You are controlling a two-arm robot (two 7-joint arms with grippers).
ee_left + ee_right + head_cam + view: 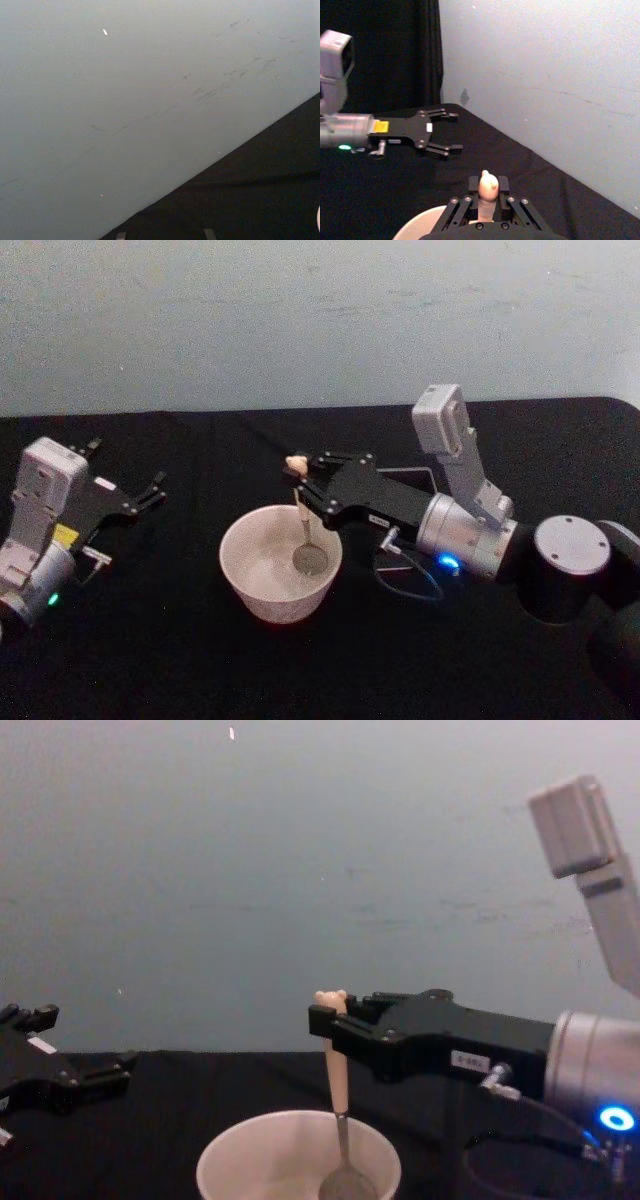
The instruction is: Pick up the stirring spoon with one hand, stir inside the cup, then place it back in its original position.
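The cream-white cup [243,575] stands on the black table in front of me. The stirring spoon [309,558] stands almost upright in it, its metal bowl low inside the cup and its bear head [296,464] above the rim. My right gripper [305,488] reaches in from the right and is shut on the spoon's beige handle [336,1072] just under the bear head [488,185]. In the chest view the spoon's bowl [346,1186] sits within the cup's rim [228,1150]. My left gripper [150,492] rests open at the far left, apart from the cup.
A pale wall [320,310] closes the table's far edge. The thin outline of a dark square holder [428,478] lies behind the right arm. A cable loop [412,590] hangs beside the right wrist. Black cloth [170,660] stretches between the left arm and the cup.
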